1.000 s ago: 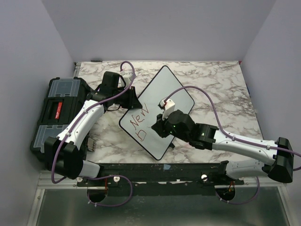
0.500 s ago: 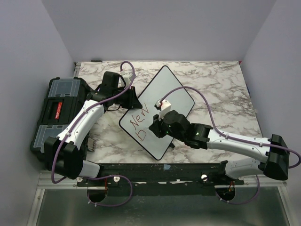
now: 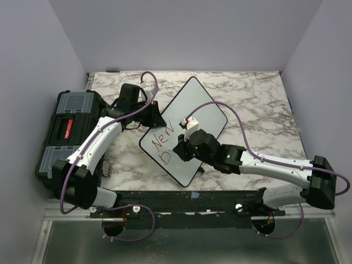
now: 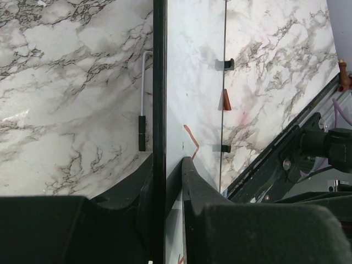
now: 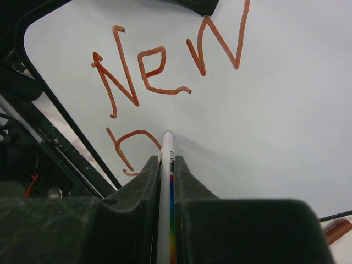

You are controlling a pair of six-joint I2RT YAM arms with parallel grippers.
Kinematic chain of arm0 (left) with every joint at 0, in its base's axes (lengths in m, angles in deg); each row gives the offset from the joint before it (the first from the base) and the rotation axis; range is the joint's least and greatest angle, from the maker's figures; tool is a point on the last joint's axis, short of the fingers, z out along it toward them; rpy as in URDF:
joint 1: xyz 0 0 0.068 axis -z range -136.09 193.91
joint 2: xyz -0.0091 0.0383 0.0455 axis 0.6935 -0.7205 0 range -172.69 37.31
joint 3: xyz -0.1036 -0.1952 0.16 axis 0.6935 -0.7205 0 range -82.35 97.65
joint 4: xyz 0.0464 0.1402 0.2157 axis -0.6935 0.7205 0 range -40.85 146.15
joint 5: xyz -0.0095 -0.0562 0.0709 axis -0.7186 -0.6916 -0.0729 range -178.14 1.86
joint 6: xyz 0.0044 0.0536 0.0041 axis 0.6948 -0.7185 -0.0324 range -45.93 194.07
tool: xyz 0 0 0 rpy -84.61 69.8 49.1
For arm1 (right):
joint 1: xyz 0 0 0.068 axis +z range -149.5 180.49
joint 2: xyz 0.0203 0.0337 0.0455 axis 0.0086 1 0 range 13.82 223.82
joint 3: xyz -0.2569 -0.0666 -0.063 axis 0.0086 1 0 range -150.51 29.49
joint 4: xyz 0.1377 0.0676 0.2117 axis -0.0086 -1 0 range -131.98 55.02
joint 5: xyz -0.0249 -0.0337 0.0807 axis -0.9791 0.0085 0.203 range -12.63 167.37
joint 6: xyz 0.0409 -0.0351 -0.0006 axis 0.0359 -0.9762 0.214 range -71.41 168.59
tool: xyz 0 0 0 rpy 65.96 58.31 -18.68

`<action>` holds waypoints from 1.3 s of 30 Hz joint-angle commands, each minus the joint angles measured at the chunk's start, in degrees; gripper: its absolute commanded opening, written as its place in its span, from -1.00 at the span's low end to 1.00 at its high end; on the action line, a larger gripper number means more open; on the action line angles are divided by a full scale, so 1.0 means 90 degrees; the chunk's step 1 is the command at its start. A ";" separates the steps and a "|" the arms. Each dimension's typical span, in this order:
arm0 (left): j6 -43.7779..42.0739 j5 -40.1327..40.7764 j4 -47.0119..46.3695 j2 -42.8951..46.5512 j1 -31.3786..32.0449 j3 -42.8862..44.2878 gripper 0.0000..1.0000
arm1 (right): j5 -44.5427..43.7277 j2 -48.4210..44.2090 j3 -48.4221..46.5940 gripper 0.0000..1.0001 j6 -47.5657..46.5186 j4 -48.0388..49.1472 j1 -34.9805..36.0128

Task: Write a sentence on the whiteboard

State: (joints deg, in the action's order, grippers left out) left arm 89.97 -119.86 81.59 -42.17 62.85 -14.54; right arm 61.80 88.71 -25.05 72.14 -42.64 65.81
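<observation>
The whiteboard point(image 3: 192, 110) stands tilted and turned cornerwise on the marble table. The sentence on it reads "New" point(image 3: 163, 137) in red, with a partly drawn letter point(image 3: 165, 158) below. My left gripper point(image 3: 152, 114) is shut on the whiteboard's upper left edge; in the left wrist view its fingers point(image 4: 166, 162) clamp the black frame point(image 4: 159, 82). My right gripper point(image 3: 181, 147) is shut on a white marker point(image 5: 167, 146) whose tip touches the whiteboard point(image 5: 275, 110) just right of the partial letter point(image 5: 129, 148), under "New" point(image 5: 165, 66).
A black toolbox point(image 3: 63, 132) stands at the left table edge beside the left arm. A thin metal stand leg rests on the marble next to the board's frame. The black front rail point(image 3: 165, 198) runs along the near edge.
My right gripper has moved a little to the left over the board with the marker, and the red stroke under "New" has not changed. The left arm has not moved.
</observation>
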 commanded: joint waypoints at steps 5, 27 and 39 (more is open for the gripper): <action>-0.0859 0.0977 0.0321 -0.0202 0.0161 -0.0067 -1.00 | -0.0604 0.0087 0.0121 -0.99 -0.0058 -0.0058 0.0034; -0.0868 0.0998 0.0329 -0.0211 0.0171 -0.0069 -1.00 | -0.0348 0.0286 -0.0191 -0.99 -0.0238 0.0155 0.0034; -0.0860 0.0996 0.0330 -0.0211 0.0171 -0.0060 -1.00 | 0.0288 0.0292 -0.0091 -0.99 -0.0301 0.0358 0.0037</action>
State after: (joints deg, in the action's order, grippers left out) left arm 89.95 -119.56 81.53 -42.41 62.80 -14.49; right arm 60.40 89.78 -25.84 69.89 -41.02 65.90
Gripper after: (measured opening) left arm 0.191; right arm 0.136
